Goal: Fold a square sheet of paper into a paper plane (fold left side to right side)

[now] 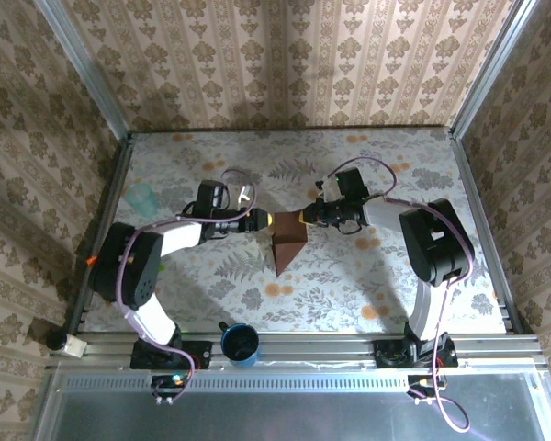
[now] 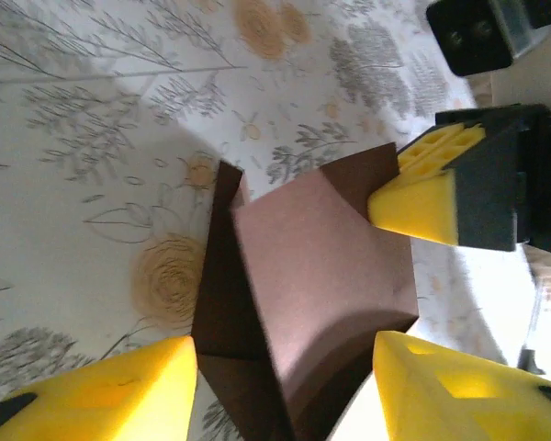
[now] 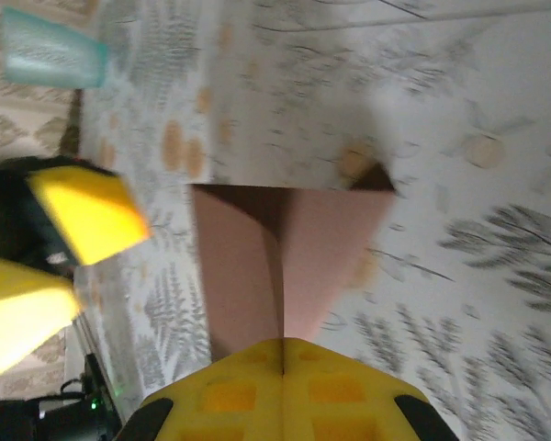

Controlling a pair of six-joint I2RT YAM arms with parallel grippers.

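Reddish-brown paper plane [image 1: 287,243], part-folded with a centre crease, sits mid-table on the floral table [image 1: 349,303], its point toward the arms. Nearer than it and slightly left, a blue cup [image 1: 241,343] stands at the table edge. At the plane's far edge, the right gripper [image 3: 283,354] pinches the paper tight. The left gripper [image 2: 285,367] straddles its left corner, jaws apart. Farther left stands a teal cup [image 1: 142,196].

One paper plane [image 1: 287,244], two cups [image 1: 241,342] [image 1: 143,196], two pincers [image 1: 267,221] [image 1: 301,219].
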